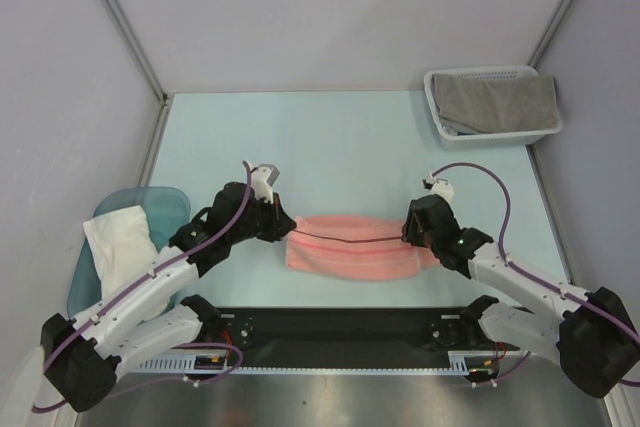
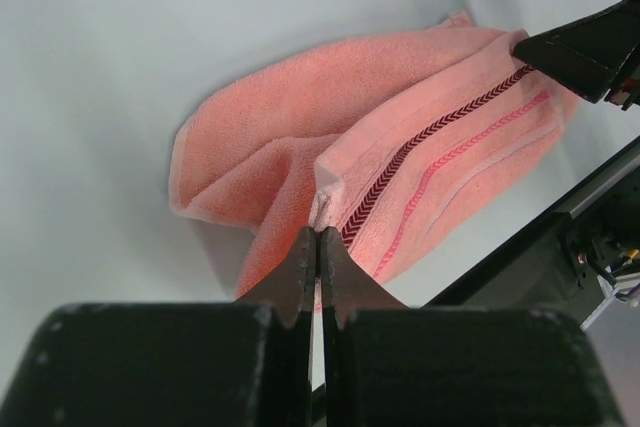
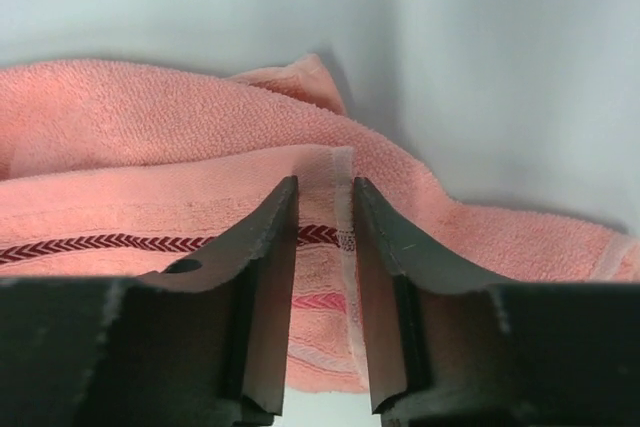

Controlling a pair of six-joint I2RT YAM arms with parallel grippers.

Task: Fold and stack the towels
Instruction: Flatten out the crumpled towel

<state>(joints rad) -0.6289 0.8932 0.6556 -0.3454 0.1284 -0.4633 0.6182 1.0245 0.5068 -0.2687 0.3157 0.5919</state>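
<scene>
salmon-pink towel (image 1: 350,252) with a dark red chevron stripe; grey towel (image 1: 497,102); white towel (image 1: 118,242); white basket (image 1: 437,112); teal tub (image 1: 165,205); pale blue table (image 1: 330,147).

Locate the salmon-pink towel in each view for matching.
Top external: salmon-pink towel lies flat, just below the picture's centre.
Left wrist: it fills the centre and upper right.
Right wrist: it spans the middle band.
Shared landmark: its dark chevron stripe.

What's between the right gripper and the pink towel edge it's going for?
Nothing visible. The right gripper straddles the hem of the salmon-pink towel, jaws apart, not yet clamped. The left gripper is shut on the towel's other end.
</scene>
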